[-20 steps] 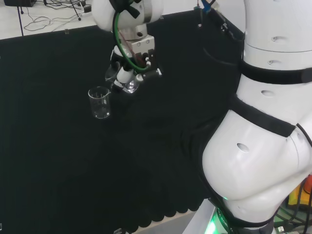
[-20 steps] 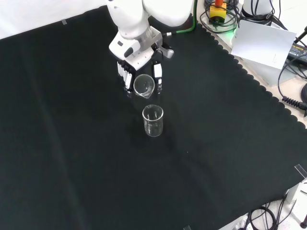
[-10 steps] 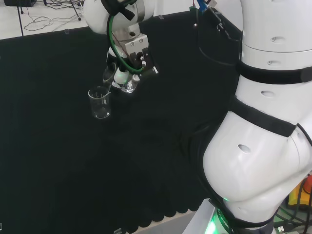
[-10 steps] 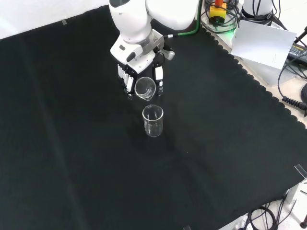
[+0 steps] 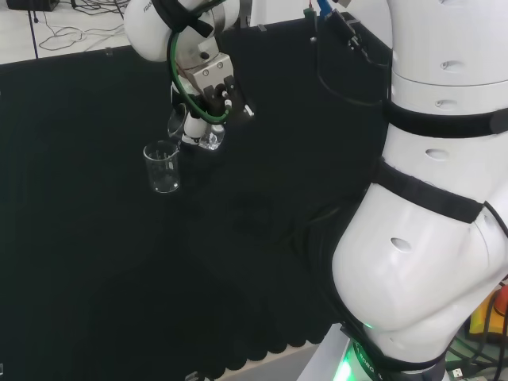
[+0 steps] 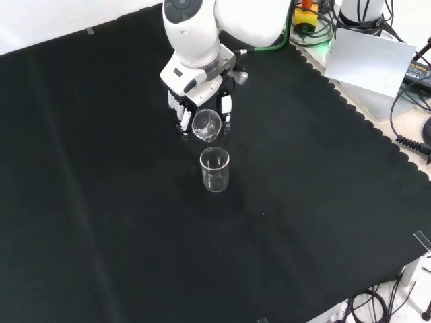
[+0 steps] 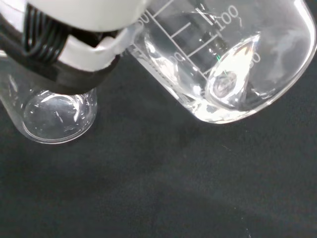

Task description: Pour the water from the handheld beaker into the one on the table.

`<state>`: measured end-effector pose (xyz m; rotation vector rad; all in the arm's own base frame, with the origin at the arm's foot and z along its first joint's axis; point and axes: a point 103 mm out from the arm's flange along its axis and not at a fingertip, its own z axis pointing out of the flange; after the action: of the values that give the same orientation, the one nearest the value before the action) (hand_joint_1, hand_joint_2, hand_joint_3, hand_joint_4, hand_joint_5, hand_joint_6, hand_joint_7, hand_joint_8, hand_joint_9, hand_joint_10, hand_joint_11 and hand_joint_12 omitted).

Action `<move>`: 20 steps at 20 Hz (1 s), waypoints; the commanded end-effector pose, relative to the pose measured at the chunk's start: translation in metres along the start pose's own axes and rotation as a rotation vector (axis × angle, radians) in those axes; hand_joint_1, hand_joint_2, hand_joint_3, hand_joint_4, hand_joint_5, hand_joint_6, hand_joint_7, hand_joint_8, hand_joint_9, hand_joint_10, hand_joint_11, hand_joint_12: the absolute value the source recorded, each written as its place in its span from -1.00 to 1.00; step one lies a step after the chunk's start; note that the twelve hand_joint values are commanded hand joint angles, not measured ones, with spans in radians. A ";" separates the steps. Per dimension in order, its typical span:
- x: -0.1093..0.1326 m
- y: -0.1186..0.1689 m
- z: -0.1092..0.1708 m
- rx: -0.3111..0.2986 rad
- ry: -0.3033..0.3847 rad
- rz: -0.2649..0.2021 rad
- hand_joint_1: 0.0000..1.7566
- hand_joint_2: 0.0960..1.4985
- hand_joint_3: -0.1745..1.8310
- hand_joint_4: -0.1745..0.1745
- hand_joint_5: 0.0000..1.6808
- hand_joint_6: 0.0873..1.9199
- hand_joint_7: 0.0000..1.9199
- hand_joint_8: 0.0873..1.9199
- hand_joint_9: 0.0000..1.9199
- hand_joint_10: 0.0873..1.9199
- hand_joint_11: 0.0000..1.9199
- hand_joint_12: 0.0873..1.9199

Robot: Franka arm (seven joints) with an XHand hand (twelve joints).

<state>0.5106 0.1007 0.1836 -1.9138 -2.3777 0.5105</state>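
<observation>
Black cloth [image 6: 101, 202] covers the bench and fills most of the front view, scalloped edge along the right side. White arm links [image 5: 436, 222] take up the right side of the head view; a further link [image 6: 195, 33] comes down from the top centre of the front view. Hand [image 6: 201, 101] sits upper centre of the front view, upper left of centre in the head view [image 5: 208, 95], fingers and thumb curled round a clear glass beaker, the handheld beaker [image 6: 205, 125], held above the cloth. That beaker is tipped, its mouth facing the front camera, its lip low toward the second vessel. Wrist view: handheld beaker [image 7: 228, 59] lies tilted, printed scale lines on its wall, some clear water pooled in it. Table beaker [image 6: 215, 169] stands upright on the cloth just below the hand in the front view, left of it in the head view [image 5: 162, 167]; whether the two vessels touch, cannot tell.
</observation>
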 end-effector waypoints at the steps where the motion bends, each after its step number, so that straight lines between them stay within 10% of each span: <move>1: 0.003 0.001 -0.005 0.010 -0.048 0.000 0.28 -0.11 -0.30 1.00 0.55 -0.47 0.70 -1.00 0.62 -1.00 0.25 -0.18; 20: 0.010 0.003 -0.013 0.095 -0.171 0.025 0.28 -0.12 -0.30 1.00 0.54 -0.46 0.70 -1.00 0.62 -1.00 0.26 -0.18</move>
<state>0.5145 0.1140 0.1932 -1.9286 -2.3907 0.7654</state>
